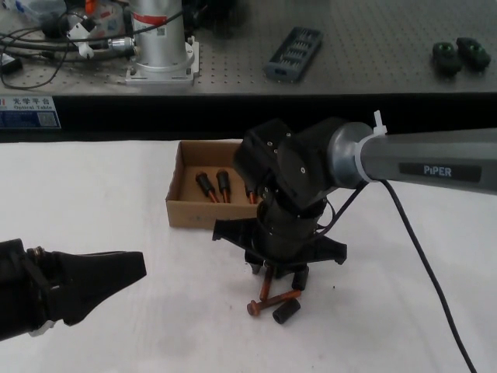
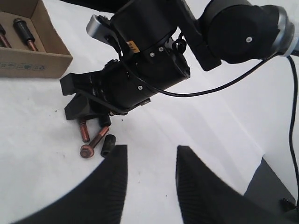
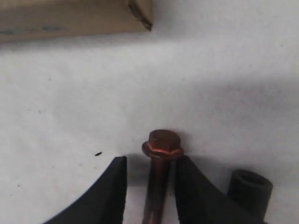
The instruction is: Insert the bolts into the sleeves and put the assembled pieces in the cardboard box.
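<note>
Bolt (image 3: 158, 179): lying near side of cardboard box (image 1: 186, 211), sleeve (image 3: 250, 191) beside.
Right gripper (image 3: 149, 160): spread astride shank, unclamped.
Left gripper (image 2: 150, 148): released, empty.
Handling: stiff, smooth, likely rolls; take mid-shank.

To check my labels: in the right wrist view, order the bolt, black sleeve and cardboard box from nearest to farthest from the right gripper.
1. Bolt, between the fingers.
2. Black sleeve, beside one finger.
3. Cardboard box, beyond the bolt's head.

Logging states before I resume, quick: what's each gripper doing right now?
Left gripper: open, empty.
Right gripper: open, fingers straddling the shank of a copper-coloured hex-head metal bolt, gap on one side.
</note>
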Robot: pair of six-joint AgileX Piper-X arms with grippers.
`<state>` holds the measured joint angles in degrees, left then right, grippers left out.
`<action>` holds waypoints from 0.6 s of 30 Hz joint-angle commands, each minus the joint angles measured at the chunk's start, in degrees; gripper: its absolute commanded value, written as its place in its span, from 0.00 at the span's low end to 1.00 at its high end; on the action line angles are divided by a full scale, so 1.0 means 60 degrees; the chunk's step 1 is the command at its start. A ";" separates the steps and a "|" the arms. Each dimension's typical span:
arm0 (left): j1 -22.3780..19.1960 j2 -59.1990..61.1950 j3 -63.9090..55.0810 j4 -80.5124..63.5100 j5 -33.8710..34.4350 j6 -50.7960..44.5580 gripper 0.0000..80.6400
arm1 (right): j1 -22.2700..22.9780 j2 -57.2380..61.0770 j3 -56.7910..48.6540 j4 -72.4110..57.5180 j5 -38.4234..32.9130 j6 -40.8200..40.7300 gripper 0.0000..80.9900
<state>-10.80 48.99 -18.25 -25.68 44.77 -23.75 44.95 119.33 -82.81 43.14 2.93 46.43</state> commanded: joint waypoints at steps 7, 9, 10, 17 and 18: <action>0.0027 -0.0102 -0.0060 -0.0076 0.0153 -0.0054 0.32 | -0.0052 0.0253 -0.0012 0.0052 -0.0489 -0.0234 0.04; 0.0027 -0.0102 -0.0060 -0.0076 0.0153 -0.0054 0.32 | -0.0052 0.0253 -0.0012 0.0053 -0.0489 -0.0269 0.04; 0.0027 -0.0102 -0.0060 -0.0076 0.0153 -0.0054 0.32 | -0.0052 0.0215 -0.0012 0.0053 -0.0489 -0.0363 0.04; 0.0027 -0.0102 -0.0060 -0.0078 0.0320 -0.0054 0.32 | -0.0052 -0.0803 -0.0012 0.0053 0.0295 -0.2437 0.05; 0.0027 -0.0102 -0.0092 -0.0078 0.0470 -0.0054 0.32 | -0.0052 -0.1005 -0.0012 0.0053 0.0455 -0.2764 0.05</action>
<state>-10.80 48.99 -18.25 -25.54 45.55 -23.75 44.56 115.01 -82.66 44.01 4.79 32.71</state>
